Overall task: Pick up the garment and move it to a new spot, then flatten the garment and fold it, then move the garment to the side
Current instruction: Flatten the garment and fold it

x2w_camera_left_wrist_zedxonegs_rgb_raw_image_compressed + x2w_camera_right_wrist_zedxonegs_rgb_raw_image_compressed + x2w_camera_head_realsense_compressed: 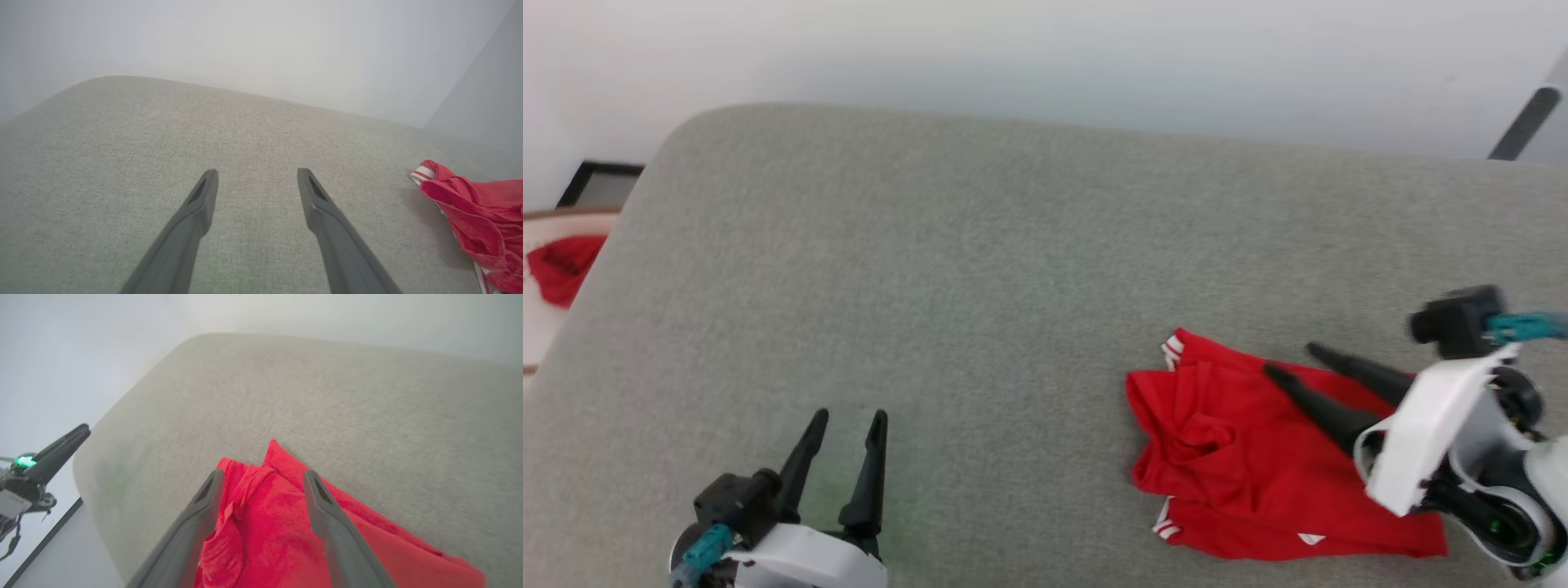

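The garment point(1225, 457) lies in a rough red rectangle, bunched at its left end, on the right side of the grey cushion point(931, 286). The right gripper point(1291, 358) sits just over it, with its two fingers apart and holding nothing. Its tips point across the cloth, up and to the left. The left gripper point(849, 416) is open too, but well off to the left, so the right arm is nearer. The garment's long side runs left to right, and its striped edges face left.

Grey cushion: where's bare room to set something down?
Bare cushion across the middle and far side, bordered by the left end effector at near left and the garment at near right. Crowded at near right: the right end effector hangs over the garment.
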